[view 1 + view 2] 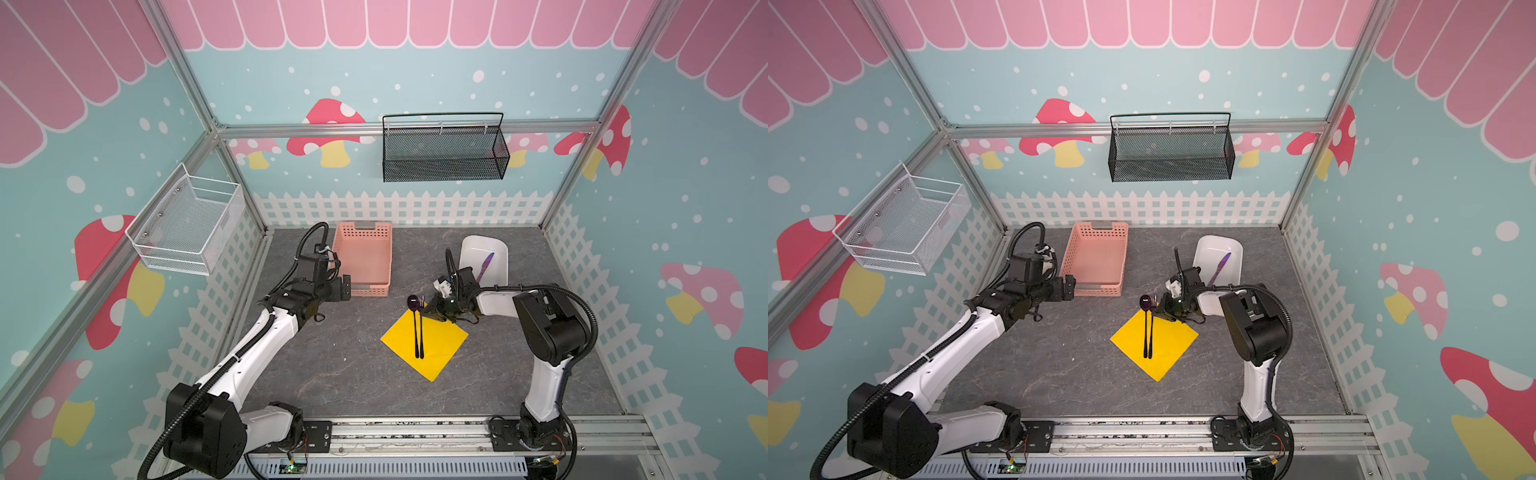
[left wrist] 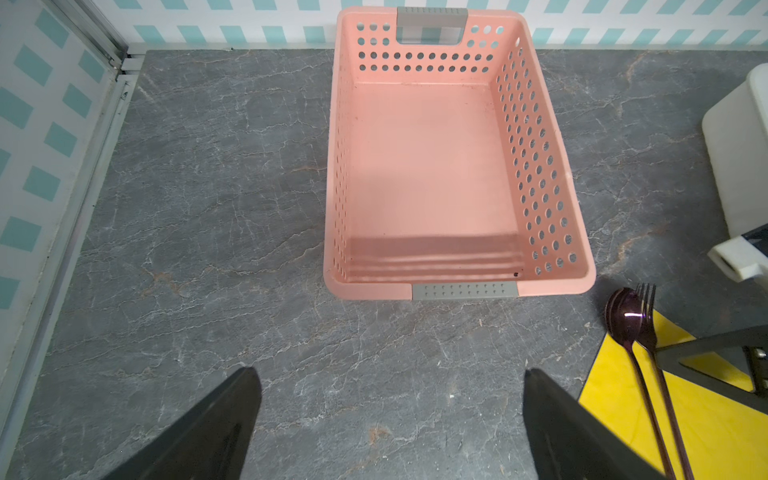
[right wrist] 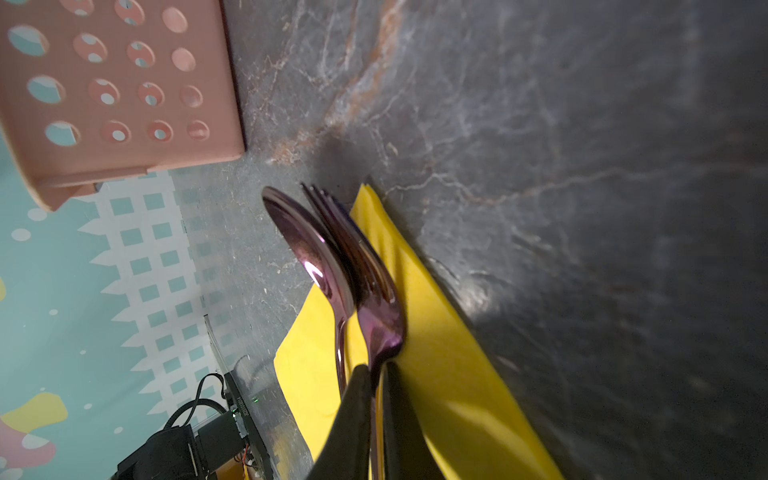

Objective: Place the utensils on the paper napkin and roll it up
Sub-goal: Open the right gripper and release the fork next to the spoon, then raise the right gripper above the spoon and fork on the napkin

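Napkin (image 1: 440, 347): yellow square lying flat on the grey table (image 1: 324, 374), turned corner-on, near the centre in both top views.
Left claw (image 2: 390, 374): fingers spread wide with nothing between them. It sits over bare table just beside the near end of the pink basket (image 1: 390, 257), well apart from the napkin.
Spoon (image 1: 416, 332): leftmost piece. The handle lies on the napkin and the bowl reaches past the far corner onto the table.
Fork (image 3: 374, 291): close against the spoon's right side. Its handle runs along the napkin, and its prongs overlap the edge of the spoon's bowl in the right wrist view.
Right claw (image 3: 376, 368): fingers pinched narrow on the fork's neck just below the head, over the napkin's far corner.
Knife (image 1: 485, 262): lies slanted in the white dish (image 1: 503, 266), behind the right claw and well apart from the napkin.
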Robot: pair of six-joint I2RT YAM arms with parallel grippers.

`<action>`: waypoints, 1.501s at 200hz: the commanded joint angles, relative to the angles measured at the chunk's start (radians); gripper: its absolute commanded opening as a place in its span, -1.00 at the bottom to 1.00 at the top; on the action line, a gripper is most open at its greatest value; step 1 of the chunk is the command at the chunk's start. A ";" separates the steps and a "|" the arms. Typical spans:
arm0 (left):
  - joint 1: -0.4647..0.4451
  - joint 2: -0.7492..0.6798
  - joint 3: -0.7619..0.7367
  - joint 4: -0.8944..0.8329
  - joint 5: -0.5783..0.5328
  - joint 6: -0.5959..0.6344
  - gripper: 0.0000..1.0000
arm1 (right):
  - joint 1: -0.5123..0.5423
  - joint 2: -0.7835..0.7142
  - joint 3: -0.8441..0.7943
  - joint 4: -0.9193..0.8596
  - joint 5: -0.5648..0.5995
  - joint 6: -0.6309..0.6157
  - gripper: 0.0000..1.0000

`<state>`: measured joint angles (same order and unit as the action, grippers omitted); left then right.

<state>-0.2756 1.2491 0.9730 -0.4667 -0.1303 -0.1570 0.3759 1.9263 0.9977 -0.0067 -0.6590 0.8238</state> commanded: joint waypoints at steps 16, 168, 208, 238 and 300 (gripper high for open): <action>0.002 0.006 0.013 0.003 0.006 0.002 1.00 | 0.037 -0.080 0.052 -0.170 0.146 -0.054 -0.69; 0.001 -0.023 0.009 0.003 0.032 -0.010 1.00 | 0.246 0.045 0.335 -0.541 0.603 -0.023 -0.01; 0.002 -0.033 0.006 0.003 0.023 -0.009 1.00 | 0.253 0.087 0.359 -0.552 0.600 -0.028 -0.03; 0.001 -0.034 0.004 0.004 0.024 -0.009 1.00 | 0.256 0.094 0.363 -0.557 0.603 -0.026 -0.07; 0.001 -0.034 0.006 0.003 0.027 -0.010 1.00 | 0.259 0.096 0.381 -0.589 0.635 -0.032 -0.18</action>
<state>-0.2756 1.2339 0.9730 -0.4667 -0.1078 -0.1608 0.6285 1.9907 1.3624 -0.5457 -0.0505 0.7864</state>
